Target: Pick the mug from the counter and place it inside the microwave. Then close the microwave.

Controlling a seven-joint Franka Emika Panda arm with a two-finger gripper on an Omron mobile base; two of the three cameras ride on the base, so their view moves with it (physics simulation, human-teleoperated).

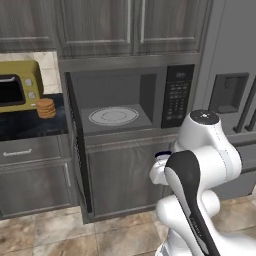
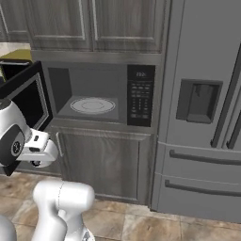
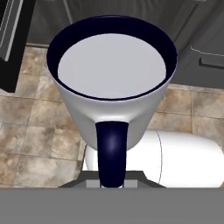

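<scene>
The fridge (image 2: 202,108) stands at the right, grey, with a dispenser in its door. Left of it the microwave (image 1: 125,100) is built in under the upper cabinets (image 1: 100,25), and its door (image 2: 26,96) is swung wide open to the left. Inside the grey cavity lies the white round turntable (image 1: 113,116), with nothing on it. The keypad panel (image 2: 140,96) carries small light marks, but they are too small to read. Further left the black counter (image 1: 25,125) bears a yellow toaster oven (image 1: 19,84) and a stack of brown biscuits (image 1: 46,108).

The arm is folded low in front of the cabinet door (image 2: 103,162) under the microwave, with the elbow high and the hand below the level of the cavity, over the tiled floor (image 3: 30,131).

The mug (image 3: 112,83) is off the counter, in the air, right at the gripper (image 3: 112,183). In the hand view it rises just above the place of the fingers, upright, its open mouth toward the camera, and its dark handle (image 3: 112,151) runs down to the bottom edge between them. The fingers themselves show on either side of the handle, closed in against it, so they grip the mug by its handle. In the left base view only the dark rim of the mug peeps out beside the white wrist. No brand or writing can be seen on the mug.
</scene>
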